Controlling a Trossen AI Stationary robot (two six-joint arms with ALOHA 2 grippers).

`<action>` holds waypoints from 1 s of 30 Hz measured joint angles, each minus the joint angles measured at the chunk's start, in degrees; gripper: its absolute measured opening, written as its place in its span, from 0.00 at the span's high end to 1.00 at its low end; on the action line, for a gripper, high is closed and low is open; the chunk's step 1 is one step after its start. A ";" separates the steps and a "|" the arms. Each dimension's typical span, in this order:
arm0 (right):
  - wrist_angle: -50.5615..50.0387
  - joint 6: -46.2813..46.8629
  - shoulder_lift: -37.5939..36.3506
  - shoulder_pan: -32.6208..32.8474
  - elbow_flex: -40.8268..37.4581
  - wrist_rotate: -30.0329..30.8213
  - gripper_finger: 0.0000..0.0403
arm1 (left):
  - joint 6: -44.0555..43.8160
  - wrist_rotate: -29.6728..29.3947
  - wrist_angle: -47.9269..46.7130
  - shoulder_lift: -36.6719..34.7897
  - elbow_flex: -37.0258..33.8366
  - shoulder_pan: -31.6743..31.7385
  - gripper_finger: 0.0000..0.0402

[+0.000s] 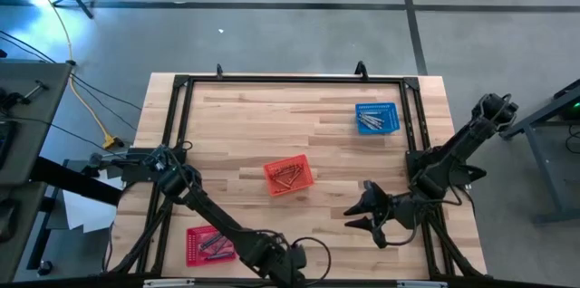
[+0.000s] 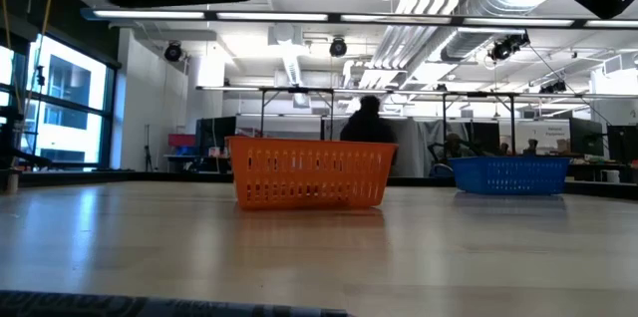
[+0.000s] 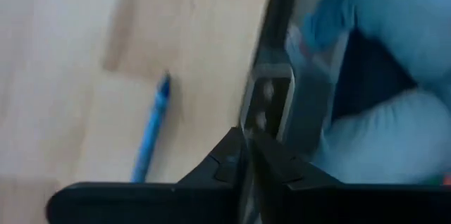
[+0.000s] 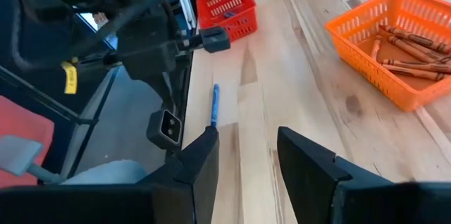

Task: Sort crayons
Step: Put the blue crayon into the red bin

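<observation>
Your left gripper (image 1: 294, 261) hangs at the table's (image 1: 272, 116) near edge, beside the red basket (image 1: 210, 244), its jaws nearly shut and holding nothing you can see. A blue crayon (image 4: 214, 105) lies loose on the bare wood just inside that edge, close to the left gripper and apart from it; the left wrist view shows the same crayon (image 3: 150, 132) flat beside the dark frame rail (image 3: 276, 48). Your right gripper (image 1: 372, 216) waits toward the table's right edge, jaws partly open and empty, pointed across open wood at the crayon. The orange basket (image 1: 288, 177) sits mid-table with reddish crayons (image 4: 405, 48) inside; the blue basket (image 1: 377, 117) stands toward the far right corner with grey sticks (image 1: 370, 122) in it. Wide clear board lies between the orange basket and the near edge.
</observation>
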 joint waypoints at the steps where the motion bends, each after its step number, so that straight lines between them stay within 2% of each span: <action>1: 0.09 0.34 0.00 0.00 0.00 0.05 0.65 | 0.62 1.82 -0.66 0.00 0.00 0.00 0.94; 8: 0.08 1.45 0.00 -0.03 0.00 0.07 0.65 | 4.03 8.57 -1.16 0.26 0.00 0.04 0.79; 15: 0.08 1.40 0.00 -0.03 0.00 0.03 0.65 | 4.91 4.63 -2.56 0.26 0.00 0.04 0.67; 25: -1.16 0.86 0.00 -0.03 0.00 -0.04 0.65 | 3.43 -0.73 -6.54 0.26 0.00 0.42 0.66; 30: -1.23 0.86 0.00 -0.03 0.00 -0.07 0.65 | 2.94 -0.92 -8.19 0.83 0.04 0.44 0.66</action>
